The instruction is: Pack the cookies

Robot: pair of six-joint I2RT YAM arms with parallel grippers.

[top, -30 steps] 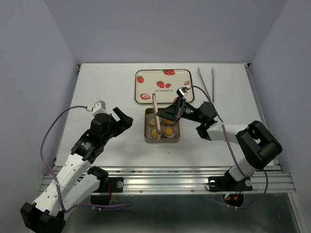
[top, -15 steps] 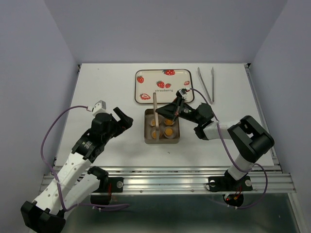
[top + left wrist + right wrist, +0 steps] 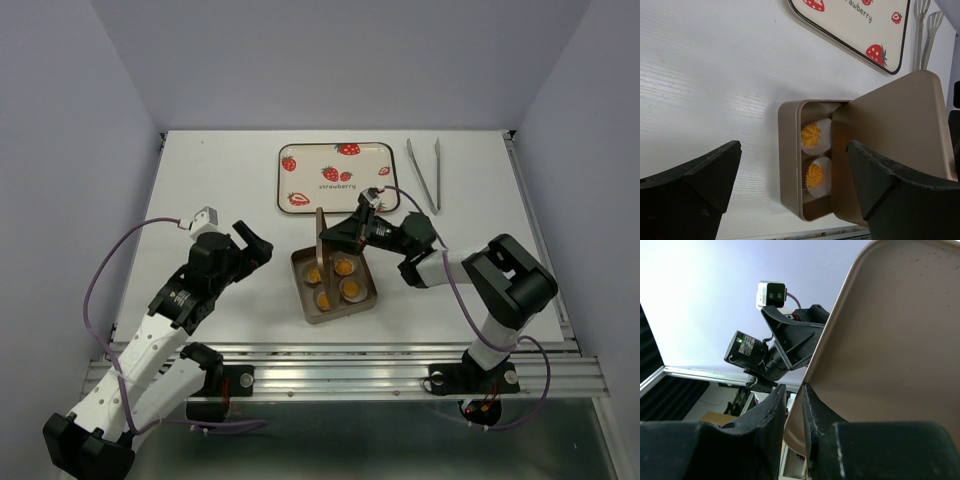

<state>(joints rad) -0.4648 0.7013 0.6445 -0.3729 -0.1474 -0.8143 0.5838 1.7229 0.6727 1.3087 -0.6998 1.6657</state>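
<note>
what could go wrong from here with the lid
1. The right pincer pinches the lid only at its edge, so it might slip or swing.
2. The lid hangs tilted over the tin, which sits askew; closing it misaligned could catch the rim or squash the cookies.
</note>
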